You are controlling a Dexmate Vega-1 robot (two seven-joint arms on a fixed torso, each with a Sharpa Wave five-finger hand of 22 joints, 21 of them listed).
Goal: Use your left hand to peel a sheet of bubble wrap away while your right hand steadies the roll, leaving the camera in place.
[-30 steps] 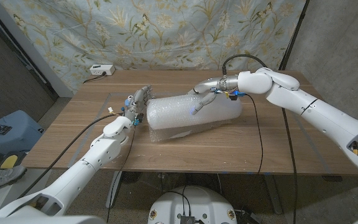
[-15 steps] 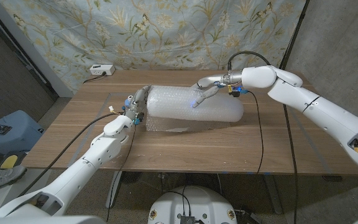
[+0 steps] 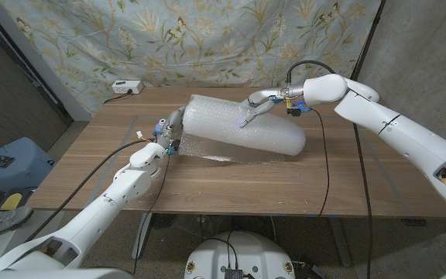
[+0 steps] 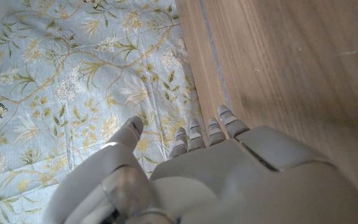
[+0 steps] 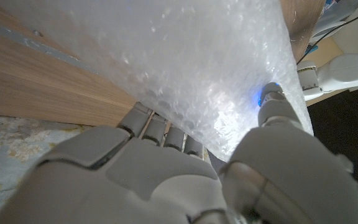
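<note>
- Flowery blue cloth (image 3: 207, 39) hangs behind the wooden table (image 3: 231, 174), and a small white box (image 3: 126, 87) sits at the table's far left edge.
- A big roll of bubble wrap (image 3: 238, 128) lies across the middle of the table, slanting from the far left toward the near right.
- A loose sheet (image 3: 207, 151) of the wrap spreads out flat on the table under the roll's near side.
- The right hand (image 3: 255, 107) grips the roll from its far side, with its thumb over the top and its fingers behind it.
- The left hand (image 3: 169, 132) is just beside the roll's left end.
- In the left wrist view, this hand's fingers (image 4: 197, 134) are partly curled with nothing seen in them, but I cannot tell if they touch the wrap.
- A black cable (image 3: 320, 167) runs across the table on the right.
- A blue bin (image 3: 6, 167) stands on the floor to the left.
</note>
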